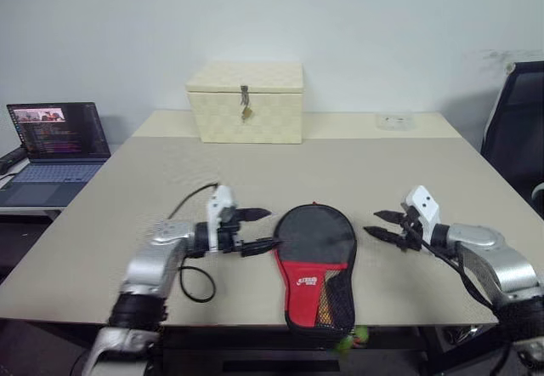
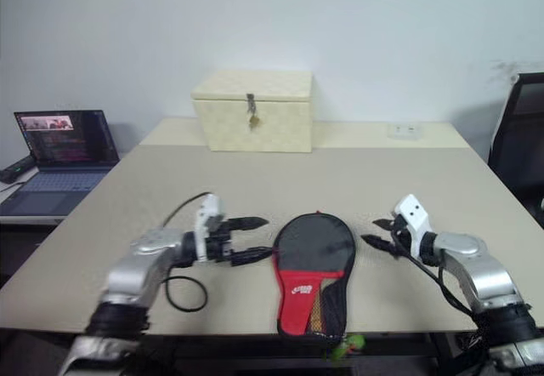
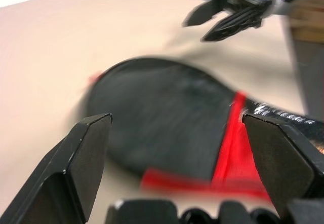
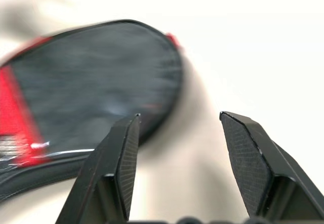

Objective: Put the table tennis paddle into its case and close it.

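The case (image 1: 316, 238) lies flat near the table's front edge, its black round part away from me and its red handle part with a white logo toward me. At the open side of the red part a strip of light wood and orange shows, the table tennis paddle's handle (image 1: 318, 296); its face is hidden inside. My left gripper (image 1: 265, 229) hovers open just left of the case, pointing at it. On the other side my right gripper (image 1: 374, 223) is open too, a little off the case's right edge. The left wrist view looks over the case (image 3: 152, 97); the right wrist view shows its rim (image 4: 91, 82).
A cream woven box (image 1: 246, 102) with a latch stands at the table's back. A laptop (image 1: 55, 150) sits on a side surface to the left, a black chair (image 1: 518, 129) at the right. A black cable (image 1: 191, 287) loops by my left arm.
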Robot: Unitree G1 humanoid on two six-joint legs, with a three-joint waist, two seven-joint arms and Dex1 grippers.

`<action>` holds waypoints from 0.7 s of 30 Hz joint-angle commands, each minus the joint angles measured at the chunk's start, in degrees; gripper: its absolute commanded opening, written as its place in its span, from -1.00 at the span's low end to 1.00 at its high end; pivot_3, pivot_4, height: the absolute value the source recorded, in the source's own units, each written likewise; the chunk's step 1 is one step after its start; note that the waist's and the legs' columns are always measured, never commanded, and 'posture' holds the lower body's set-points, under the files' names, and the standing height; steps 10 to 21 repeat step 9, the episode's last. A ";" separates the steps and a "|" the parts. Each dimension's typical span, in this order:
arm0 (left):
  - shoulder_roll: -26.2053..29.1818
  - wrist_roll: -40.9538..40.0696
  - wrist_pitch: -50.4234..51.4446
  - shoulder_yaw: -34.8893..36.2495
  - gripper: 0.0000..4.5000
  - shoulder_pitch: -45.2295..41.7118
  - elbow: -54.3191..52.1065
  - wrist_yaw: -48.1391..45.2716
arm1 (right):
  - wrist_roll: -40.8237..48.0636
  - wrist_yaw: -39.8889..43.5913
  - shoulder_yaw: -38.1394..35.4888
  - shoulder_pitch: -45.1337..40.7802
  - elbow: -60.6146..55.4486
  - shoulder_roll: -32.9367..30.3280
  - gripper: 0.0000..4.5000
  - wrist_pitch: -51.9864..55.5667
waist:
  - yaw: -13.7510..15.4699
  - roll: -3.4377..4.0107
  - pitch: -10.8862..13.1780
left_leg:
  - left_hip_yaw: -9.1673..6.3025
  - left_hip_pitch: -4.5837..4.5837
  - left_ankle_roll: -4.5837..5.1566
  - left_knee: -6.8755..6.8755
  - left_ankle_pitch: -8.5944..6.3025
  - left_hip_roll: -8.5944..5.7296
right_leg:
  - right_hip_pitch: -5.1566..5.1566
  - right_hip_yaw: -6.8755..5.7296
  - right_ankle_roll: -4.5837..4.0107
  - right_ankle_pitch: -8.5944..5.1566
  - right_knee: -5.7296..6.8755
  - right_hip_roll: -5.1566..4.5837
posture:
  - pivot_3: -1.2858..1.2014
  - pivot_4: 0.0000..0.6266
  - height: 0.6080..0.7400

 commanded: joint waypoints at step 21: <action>2.93 -3.48 2.41 1.79 1.00 8.49 -10.10 7.14 | -6.10 3.09 -3.70 -4.79 9.69 -2.75 0.22 -8.47 | 0.78 0.14 0.09 | 0.11 -0.01 0.01 0.03 -0.01 -0.08 | 0.03 0.09 0.03 0.04 -0.04 -0.08 | 0.03 -0.52 1.00</action>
